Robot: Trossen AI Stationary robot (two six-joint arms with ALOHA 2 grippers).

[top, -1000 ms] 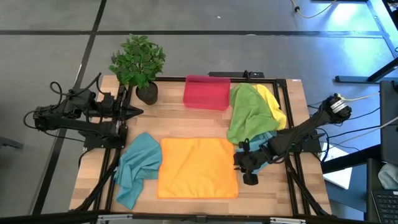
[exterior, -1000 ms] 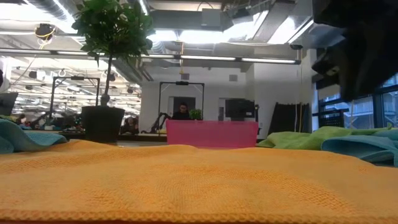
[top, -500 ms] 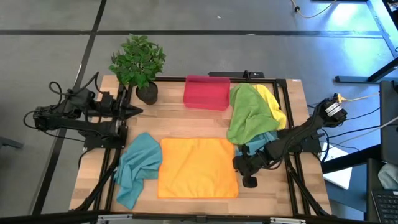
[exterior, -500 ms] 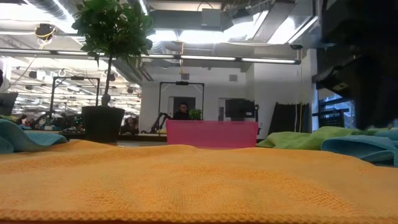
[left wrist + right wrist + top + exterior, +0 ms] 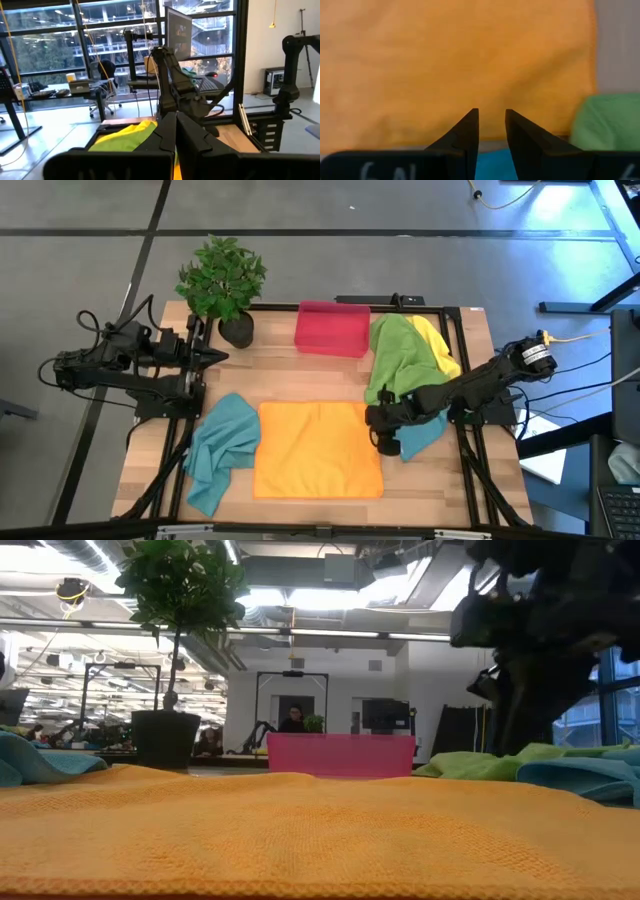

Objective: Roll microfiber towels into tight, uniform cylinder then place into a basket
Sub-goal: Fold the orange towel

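Note:
An orange towel [image 5: 318,448] lies spread flat on the table's near middle. My right gripper [image 5: 381,444] hangs over its right edge, tipped down, fingers a narrow gap apart with nothing between them [image 5: 491,117]. A teal towel [image 5: 222,448] lies crumpled to the left. Green [image 5: 395,360] and yellow [image 5: 437,345] towels are heaped at the far right, over another teal towel [image 5: 422,436] that shows under my right arm. The pink basket [image 5: 332,328] stands at the far edge. My left gripper [image 5: 215,358] waits shut and level at the table's left.
A potted plant [image 5: 225,280] stands at the far left corner beside the basket. A black frame [image 5: 470,410] runs along the table's sides. Bare wood [image 5: 300,375] shows between the orange towel and the basket.
My right gripper has swung toward the table's left and far edge and sunk a little, from beside the orange towel's near right corner to over its right edge. The towels have stayed where they were.

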